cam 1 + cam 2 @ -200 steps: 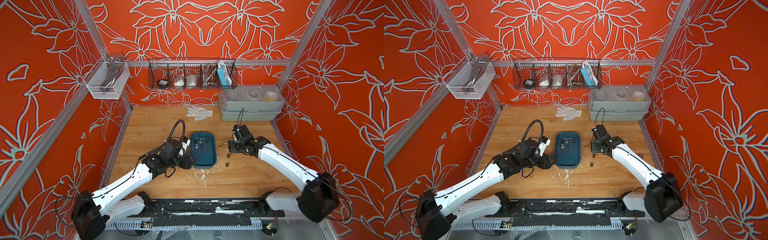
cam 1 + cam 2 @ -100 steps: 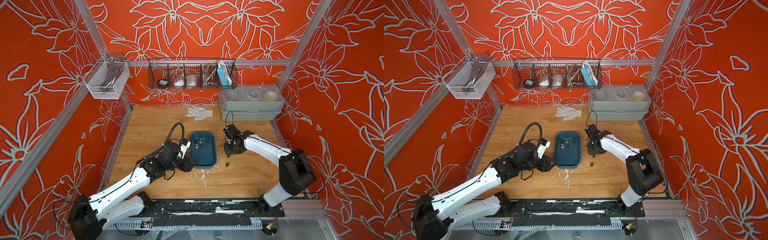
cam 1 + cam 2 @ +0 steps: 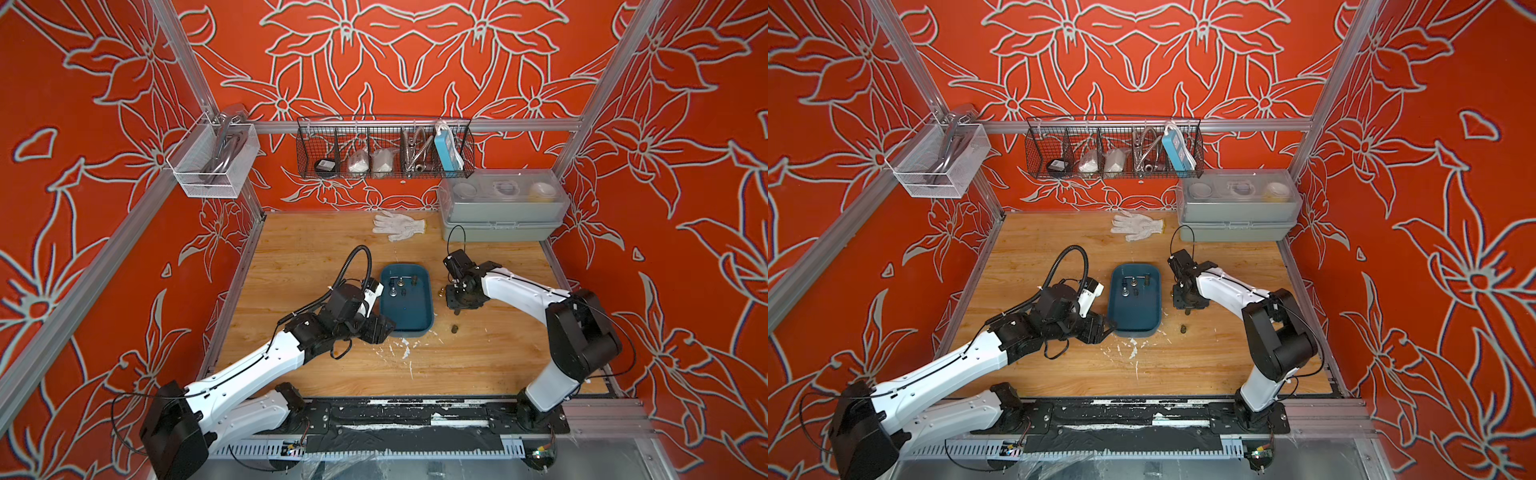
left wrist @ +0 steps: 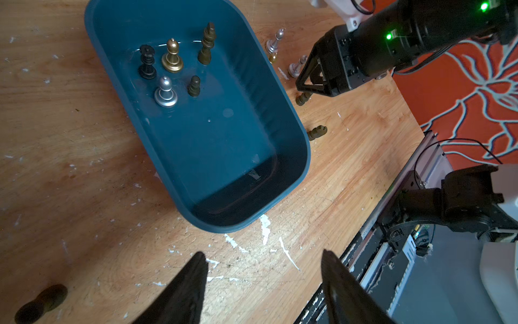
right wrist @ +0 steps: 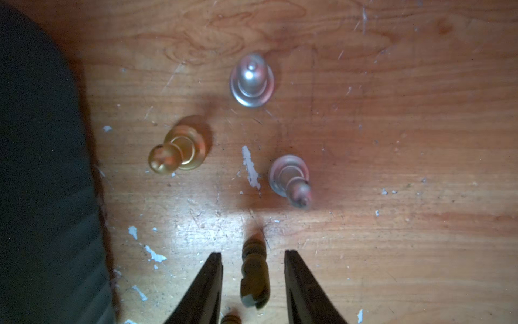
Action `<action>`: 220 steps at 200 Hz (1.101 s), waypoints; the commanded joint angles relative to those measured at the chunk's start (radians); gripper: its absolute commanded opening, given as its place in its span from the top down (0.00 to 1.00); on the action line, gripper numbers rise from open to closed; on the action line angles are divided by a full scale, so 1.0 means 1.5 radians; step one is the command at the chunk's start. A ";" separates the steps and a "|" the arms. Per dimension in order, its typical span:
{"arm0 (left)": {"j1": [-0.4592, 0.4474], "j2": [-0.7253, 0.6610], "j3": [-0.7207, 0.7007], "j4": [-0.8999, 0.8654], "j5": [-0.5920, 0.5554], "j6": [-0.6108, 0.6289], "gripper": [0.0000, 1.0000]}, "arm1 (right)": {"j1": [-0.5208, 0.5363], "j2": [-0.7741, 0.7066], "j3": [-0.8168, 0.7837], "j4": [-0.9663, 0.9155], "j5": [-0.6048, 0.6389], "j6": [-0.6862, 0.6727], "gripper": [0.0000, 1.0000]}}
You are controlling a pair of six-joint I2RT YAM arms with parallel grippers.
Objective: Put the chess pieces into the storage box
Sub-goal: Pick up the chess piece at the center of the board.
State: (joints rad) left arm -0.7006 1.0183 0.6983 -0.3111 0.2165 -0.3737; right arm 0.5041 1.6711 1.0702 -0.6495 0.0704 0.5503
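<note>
The teal storage box (image 3: 409, 311) (image 3: 1136, 313) (image 4: 218, 146) lies mid-table and holds several upright chess pieces (image 4: 171, 57) at its far end. Right of it, my right gripper (image 3: 457, 305) (image 3: 1187, 308) (image 5: 252, 252) points down, open. Its fingers straddle a lying olive piece (image 5: 253, 273) (image 4: 302, 98) with a gap on each side. A gold pawn (image 5: 176, 153) and two silver pieces (image 5: 251, 80) (image 5: 290, 178) stand just beyond it. Another olive piece (image 3: 455, 329) (image 4: 316, 132) lies nearer the front. My left gripper (image 3: 384, 328) (image 4: 262, 252) hovers open and empty by the box's near-left corner.
A dark piece (image 4: 42, 303) lies on the wood left of my left gripper. A white glove (image 3: 399, 225) and a grey lidded box (image 3: 500, 208) sit at the back. Wire baskets (image 3: 384, 153) (image 3: 214, 160) hang on the walls. White flecks mark the wood before the box.
My right arm has folded in and its gripper has come down around the lying olive piece, its jaws narrowing. The left arm has barely moved.
</note>
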 commanded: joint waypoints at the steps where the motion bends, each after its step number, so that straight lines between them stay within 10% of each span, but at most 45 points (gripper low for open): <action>1: -0.002 -0.005 -0.003 0.007 0.008 0.012 0.36 | -0.003 0.006 0.003 -0.001 0.009 0.024 0.60; 220: -0.005 0.006 -0.005 0.012 0.015 0.011 0.33 | -0.002 0.036 -0.019 0.017 0.015 0.021 0.72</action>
State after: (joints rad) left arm -0.7006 1.0245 0.6971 -0.3103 0.2276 -0.3672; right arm 0.5041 1.7103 1.0531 -0.6167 0.0784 0.5827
